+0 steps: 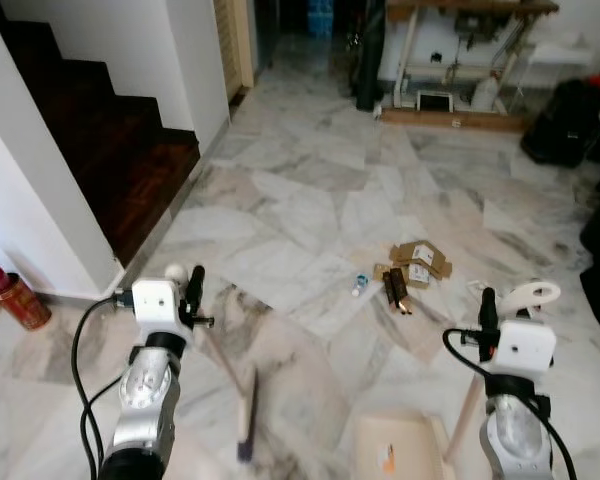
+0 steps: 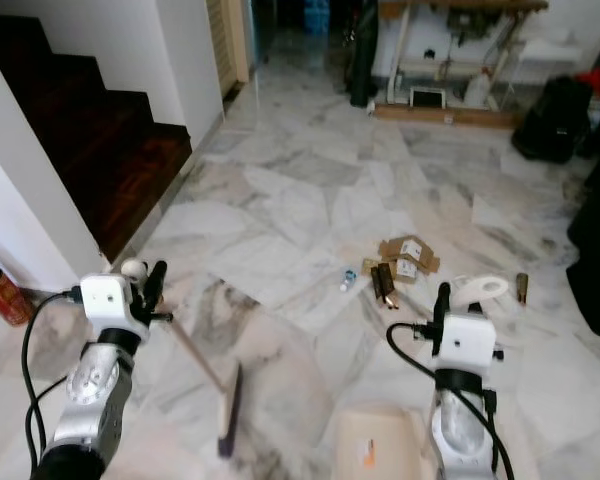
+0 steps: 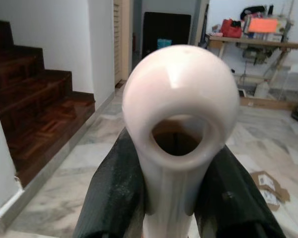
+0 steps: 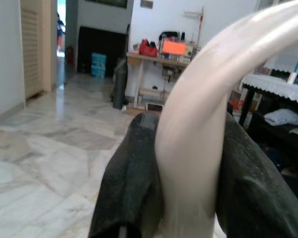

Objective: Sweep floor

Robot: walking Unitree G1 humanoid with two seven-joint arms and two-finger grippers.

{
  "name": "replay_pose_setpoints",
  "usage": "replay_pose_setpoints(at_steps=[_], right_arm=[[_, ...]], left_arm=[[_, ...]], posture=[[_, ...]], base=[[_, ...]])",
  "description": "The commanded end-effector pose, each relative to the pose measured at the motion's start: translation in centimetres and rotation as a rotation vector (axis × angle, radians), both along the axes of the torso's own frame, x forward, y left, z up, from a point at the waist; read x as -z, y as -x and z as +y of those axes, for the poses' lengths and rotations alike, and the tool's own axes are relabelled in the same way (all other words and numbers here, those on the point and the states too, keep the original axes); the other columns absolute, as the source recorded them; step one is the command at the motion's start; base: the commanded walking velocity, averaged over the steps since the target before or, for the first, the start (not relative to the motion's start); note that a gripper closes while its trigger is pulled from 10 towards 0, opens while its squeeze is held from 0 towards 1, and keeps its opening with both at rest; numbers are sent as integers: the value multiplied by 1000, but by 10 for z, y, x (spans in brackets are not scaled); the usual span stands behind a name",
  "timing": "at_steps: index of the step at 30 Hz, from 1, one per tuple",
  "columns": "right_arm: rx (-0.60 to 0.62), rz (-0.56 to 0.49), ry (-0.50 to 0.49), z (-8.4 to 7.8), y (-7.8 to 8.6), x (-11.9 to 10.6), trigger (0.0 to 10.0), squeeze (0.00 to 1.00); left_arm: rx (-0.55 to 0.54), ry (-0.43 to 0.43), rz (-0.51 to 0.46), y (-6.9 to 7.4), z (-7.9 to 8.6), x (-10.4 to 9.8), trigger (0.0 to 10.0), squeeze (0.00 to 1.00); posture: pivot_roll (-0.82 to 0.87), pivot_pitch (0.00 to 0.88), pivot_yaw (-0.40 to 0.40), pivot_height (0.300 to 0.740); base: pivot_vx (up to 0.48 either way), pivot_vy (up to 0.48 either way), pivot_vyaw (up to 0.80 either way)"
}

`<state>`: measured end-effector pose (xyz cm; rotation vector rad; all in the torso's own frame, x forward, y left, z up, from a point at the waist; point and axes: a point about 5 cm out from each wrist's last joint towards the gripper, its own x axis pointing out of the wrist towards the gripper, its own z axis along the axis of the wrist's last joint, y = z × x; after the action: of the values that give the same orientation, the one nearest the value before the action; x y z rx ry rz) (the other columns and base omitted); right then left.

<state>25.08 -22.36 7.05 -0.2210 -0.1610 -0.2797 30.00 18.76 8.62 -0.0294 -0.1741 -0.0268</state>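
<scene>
High above the marble floor, the left gripper is holding the rounded white top of a broom; in the left wrist view the jaws are pinching the broom's handle just below the hole in its end. From that grip the stick is slanting down toward the middle of the floor, and the dark broom head is resting on the tiles between the two arms, slightly blurred. The right gripper is gripping the curved white handle of a dustpan, its jaws pressed against both sides of that handle in the right wrist view; the cream pan itself is sitting low near the bottom edge of the eye views, just left of the right arm. Ahead of the broom head, toward the middle of the floor, torn cardboard pieces are lying in a small heap with a little bottle just beside them. A dark wooden staircase is rising along the floor's left side, and a red canister is standing by the white wall at its foot.
</scene>
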Motion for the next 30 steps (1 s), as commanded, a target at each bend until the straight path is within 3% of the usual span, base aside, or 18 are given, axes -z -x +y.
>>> replay_pose_setpoints(at_steps=[1, 15, 21, 30], right_arm=[[-20, -41, -2, 5, -6, -10, 10000, 0], [-10, -29, -10, 4, -10, -9, 10000, 0], [-6, -24, -21, 4, -11, -8, 10000, 0], [-6, -21, -19, 6, -10, -7, 10000, 0]], left_arm=[[-12, -28, -53, -4, 5, -13, 10000, 0], [-5, -24, -52, -5, 3, -13, 10000, 0], [-4, -23, -52, -6, 3, -13, 10000, 0], [2, -23, -46, -4, 3, -11, 10000, 0]], posture=[[-62, 0, -11, 740], [-60, 0, -10, 740], [-60, 0, -11, 740], [-66, 0, -7, 740]], base=[[330, 0, 0], [334, 0, 0], [334, 0, -700], [335, 0, 0]])
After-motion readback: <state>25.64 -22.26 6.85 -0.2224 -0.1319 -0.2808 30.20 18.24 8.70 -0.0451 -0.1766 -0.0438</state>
